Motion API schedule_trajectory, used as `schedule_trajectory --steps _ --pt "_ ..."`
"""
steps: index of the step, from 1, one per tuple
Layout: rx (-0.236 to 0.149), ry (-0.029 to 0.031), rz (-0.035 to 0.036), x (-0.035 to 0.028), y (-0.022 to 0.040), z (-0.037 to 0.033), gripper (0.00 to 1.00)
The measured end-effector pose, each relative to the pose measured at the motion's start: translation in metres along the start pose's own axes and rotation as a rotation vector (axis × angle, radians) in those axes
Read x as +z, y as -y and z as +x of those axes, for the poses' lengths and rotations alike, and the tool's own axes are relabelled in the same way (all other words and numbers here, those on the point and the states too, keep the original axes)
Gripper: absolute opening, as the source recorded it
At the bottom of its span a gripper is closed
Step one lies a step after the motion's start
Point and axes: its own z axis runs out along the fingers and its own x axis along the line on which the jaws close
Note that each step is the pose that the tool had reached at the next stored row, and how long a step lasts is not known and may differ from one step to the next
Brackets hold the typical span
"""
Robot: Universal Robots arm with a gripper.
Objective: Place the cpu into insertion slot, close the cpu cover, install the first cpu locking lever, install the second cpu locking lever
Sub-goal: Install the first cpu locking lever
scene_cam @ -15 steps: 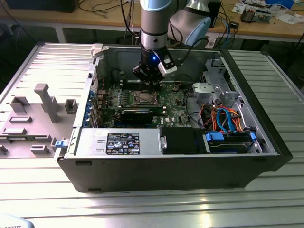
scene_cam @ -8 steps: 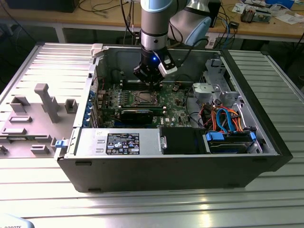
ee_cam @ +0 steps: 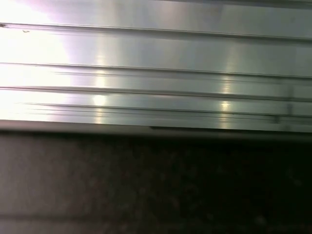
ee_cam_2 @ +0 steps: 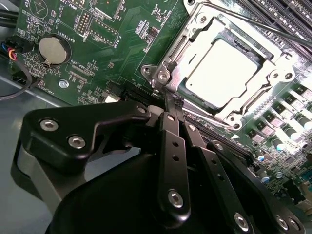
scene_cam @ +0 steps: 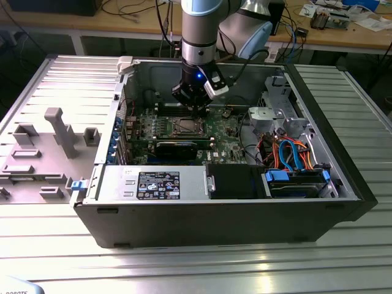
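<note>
**Claw down at the socket corner, chip already in**

The claw [ee_cam_2: 170, 100] sits low in the second wrist view, its fingers pressed together into one narrow tip with nothing between them, right at the corner of the cover [ee_cam_2: 192, 46]. The chip [ee_cam_2: 224, 68] lies flat in the socket [ee_cam_2: 183, 90], centre right of frame, with the cover down around it. My read: work the locking lever with a slow sideways push, keeping the tip off the chip. The exterior view shows the arm [scene_cam: 199, 37] inside the open computer case [scene_cam: 153, 177]; the close view gives the socket detail

Black screw-studded tool [ee_cam_2: 168, 105], silver-blue arm [scene_cam: 199, 27]
</note>
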Motion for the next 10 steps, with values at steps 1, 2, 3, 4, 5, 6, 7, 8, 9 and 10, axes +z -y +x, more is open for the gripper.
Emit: schedule_trajectory --steps 1,2,3,4,5,6,7,8,9,10 --pt "0.000 -0.0001 0.0009 0.0001 0.0000 0.0000 0.11" --pt "0.000 -0.0001 0.0015 0.0001 0.0000 0.0000 0.11" --pt "0.000 -0.0001 0.0023 0.0002 0.0000 0.0000 0.11" --pt "0.000 -0.0002 0.0045 0.0003 0.0000 0.0000 0.11" --pt "0.000 -0.0002 0.0057 0.0003 0.0000 0.0000 0.11" --pt "0.000 -0.0003 0.0067 0.0004 0.0000 0.0000 0.11" --pt "0.000 -0.0004 0.0082 0.0005 0.0000 0.0000 0.11" --pt "0.000 -0.0004 0.0098 0.0005 0.0000 0.0000 0.11" --pt "0.000 -0.0005 0.0112 0.0006 0.0000 0.0000 0.11" --pt "0.000 -0.0005 0.0125 0.0006 0.0001 0.0000 0.11"
